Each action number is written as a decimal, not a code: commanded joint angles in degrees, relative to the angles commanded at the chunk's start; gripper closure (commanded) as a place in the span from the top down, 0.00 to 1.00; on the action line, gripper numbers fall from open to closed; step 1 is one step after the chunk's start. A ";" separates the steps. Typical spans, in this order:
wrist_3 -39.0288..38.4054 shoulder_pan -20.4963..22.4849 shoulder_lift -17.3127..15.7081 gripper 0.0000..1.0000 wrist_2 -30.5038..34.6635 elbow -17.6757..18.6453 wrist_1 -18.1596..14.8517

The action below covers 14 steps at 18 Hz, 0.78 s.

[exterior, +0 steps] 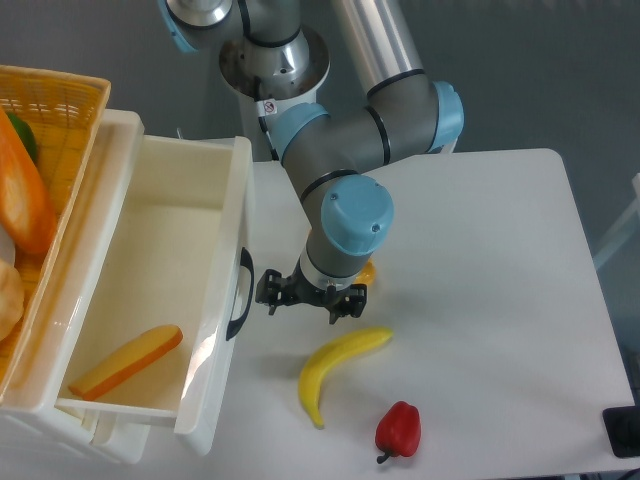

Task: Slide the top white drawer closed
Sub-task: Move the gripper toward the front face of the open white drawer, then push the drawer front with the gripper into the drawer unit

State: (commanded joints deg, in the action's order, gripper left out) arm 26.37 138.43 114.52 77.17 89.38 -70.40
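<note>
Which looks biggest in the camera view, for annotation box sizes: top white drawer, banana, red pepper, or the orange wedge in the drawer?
1. top white drawer, by far.
2. banana and orange wedge: alike in length; unranked, since the wedge may sit nearer the camera.
3. red pepper, smallest.
</note>
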 joint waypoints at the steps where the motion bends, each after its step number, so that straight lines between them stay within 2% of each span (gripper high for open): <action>1: -0.09 -0.44 0.00 1.00 -0.18 0.00 0.00; 14: -0.18 -1.49 -0.79 1.00 -2.02 -0.18 0.00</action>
State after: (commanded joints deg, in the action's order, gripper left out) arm 26.19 136.94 113.73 75.15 89.21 -70.40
